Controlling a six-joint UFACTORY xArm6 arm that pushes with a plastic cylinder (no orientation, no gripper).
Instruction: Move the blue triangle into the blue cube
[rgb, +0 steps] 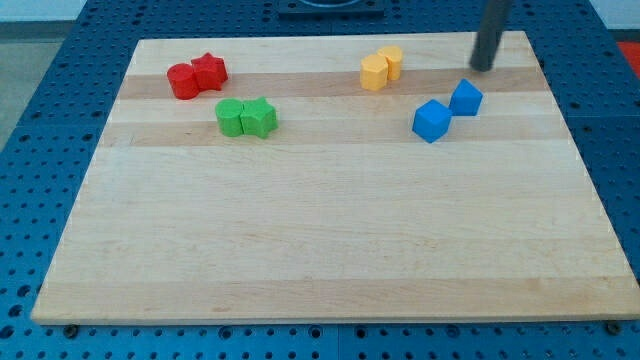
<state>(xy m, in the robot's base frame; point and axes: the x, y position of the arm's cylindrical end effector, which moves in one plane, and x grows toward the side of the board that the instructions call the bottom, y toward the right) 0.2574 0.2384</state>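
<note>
Two blue blocks sit near the view's upper right on the wooden board (330, 230). The upper right one (466, 97) looks like the blue triangle and the lower left one (432, 120) like the blue cube, though the shapes are hard to tell apart. They stand close together, corners almost touching. My tip (483, 67) is just above and slightly right of the upper blue block, a short gap away from it.
Two red blocks (196, 76) lie side by side at the upper left. Two green blocks (246, 117) lie below them. Two yellow blocks (381, 68) lie at the upper middle, left of my tip. The board's top edge is close behind my tip.
</note>
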